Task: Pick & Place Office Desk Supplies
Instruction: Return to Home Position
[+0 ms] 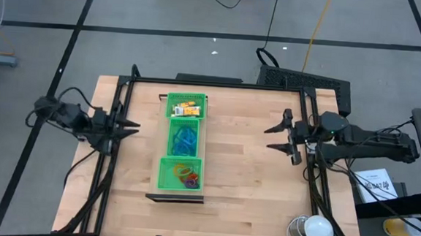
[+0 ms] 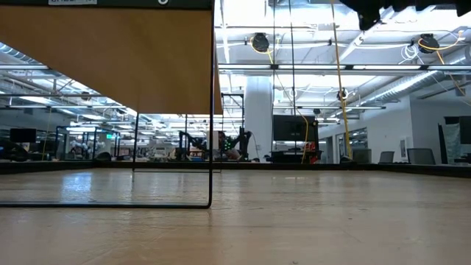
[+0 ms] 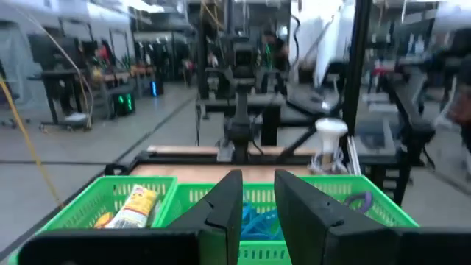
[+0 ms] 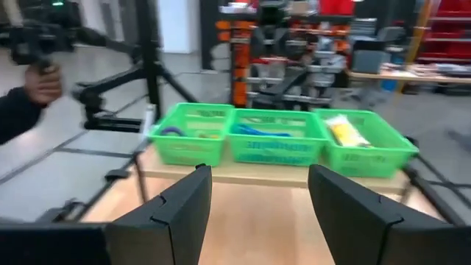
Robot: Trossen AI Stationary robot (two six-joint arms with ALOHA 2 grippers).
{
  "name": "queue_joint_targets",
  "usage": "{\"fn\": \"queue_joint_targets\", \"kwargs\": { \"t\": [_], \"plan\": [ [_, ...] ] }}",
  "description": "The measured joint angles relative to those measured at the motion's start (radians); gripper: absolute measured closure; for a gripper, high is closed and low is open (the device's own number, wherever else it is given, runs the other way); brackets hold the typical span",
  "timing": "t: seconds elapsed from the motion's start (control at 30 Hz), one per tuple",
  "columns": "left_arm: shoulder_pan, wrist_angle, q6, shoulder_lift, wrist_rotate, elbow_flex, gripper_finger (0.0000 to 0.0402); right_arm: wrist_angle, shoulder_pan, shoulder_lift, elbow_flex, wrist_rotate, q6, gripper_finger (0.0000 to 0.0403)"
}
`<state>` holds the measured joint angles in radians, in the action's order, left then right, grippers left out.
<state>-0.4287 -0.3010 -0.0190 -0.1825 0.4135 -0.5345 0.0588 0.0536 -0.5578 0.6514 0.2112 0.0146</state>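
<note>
Left gripper [image 1: 133, 128] hovers over the left edge of the bench [image 1: 242, 200], about midway along it. Its fingers are parted by a narrow gap, hold nothing and point inward. Toward the bench's middle three green baskets sit in a row on a raised wooden shelf [image 4: 257, 174], running from near the back edge towards the front edge. The back basket holds the yellow pieces [image 1: 188, 106] and the centre one holds the blue loops [image 1: 185, 137]. The front one holds a small tangle of purple and orange loops [image 1: 187, 175] (a green one may lie among them, hard to tell against the basket). Right gripper [image 1: 268, 137] hovers inside the right edge, level with the row's middle, fingers spread wide and empty. Beyond the bench, a person's hand [image 4: 43, 82] grips something dark.
</note>
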Motion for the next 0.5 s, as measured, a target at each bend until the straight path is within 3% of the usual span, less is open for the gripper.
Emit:
{"fn": "queue_joint_targets", "kwargs": {
  "t": [0.17, 0.43, 0.5],
  "plan": [
    [0.025, 0.054, 0.036, 0.173, 0.023, 0.153, 0.0314, 0.039, 0.0, 0.013, 0.0, -0.109, 0.04, 0.0183],
    [0.065, 0.149, 0.074, 0.176, 0.0, 0.294, 0.0314, 0.016, 0.0, 0.019, -0.028, -0.106, 0.043, 0.0183],
    [0.073, 0.144, 0.083, 0.176, -0.048, 0.315, 0.0314, 0.009, 0.0, 0.036, -0.053, -0.107, 0.044, 0.0183]
  ]
}}
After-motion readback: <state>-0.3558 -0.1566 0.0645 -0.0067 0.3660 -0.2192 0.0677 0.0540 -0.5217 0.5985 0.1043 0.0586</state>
